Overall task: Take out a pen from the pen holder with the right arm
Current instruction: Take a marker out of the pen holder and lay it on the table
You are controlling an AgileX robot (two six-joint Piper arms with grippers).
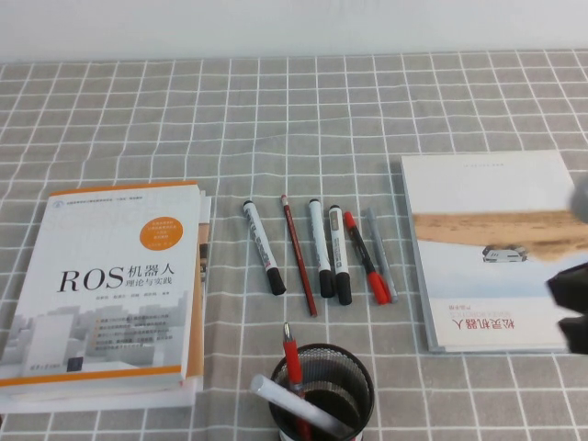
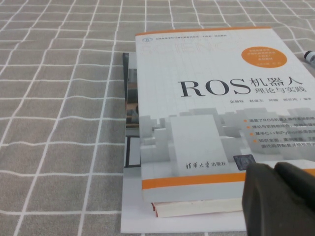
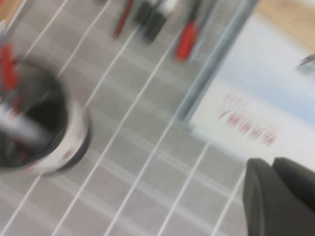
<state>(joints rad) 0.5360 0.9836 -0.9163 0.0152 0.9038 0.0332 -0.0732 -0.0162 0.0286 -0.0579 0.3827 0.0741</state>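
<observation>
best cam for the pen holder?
High view: the pen holder shows its rim, with red pen and white pen inside. Right wrist view cuts it at the frame's edge. Left wrist view misses it. Right gripper, shut, is by the white book; left gripper, shut, short of the ROS book.

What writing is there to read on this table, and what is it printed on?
"ROS机器人": the left book, on its cover.
"理论与实践": same cover, beneath.
"清华大学出版社": same cover, lower part.
Authors, orange badge, bullet lines: too small.
Red title on the right book: upside down, reads "松灵机器人".
On the pens and pen holder: nothing legible.
The left gripper hangs short of the left book; the right gripper, shut, over the right book.
</observation>
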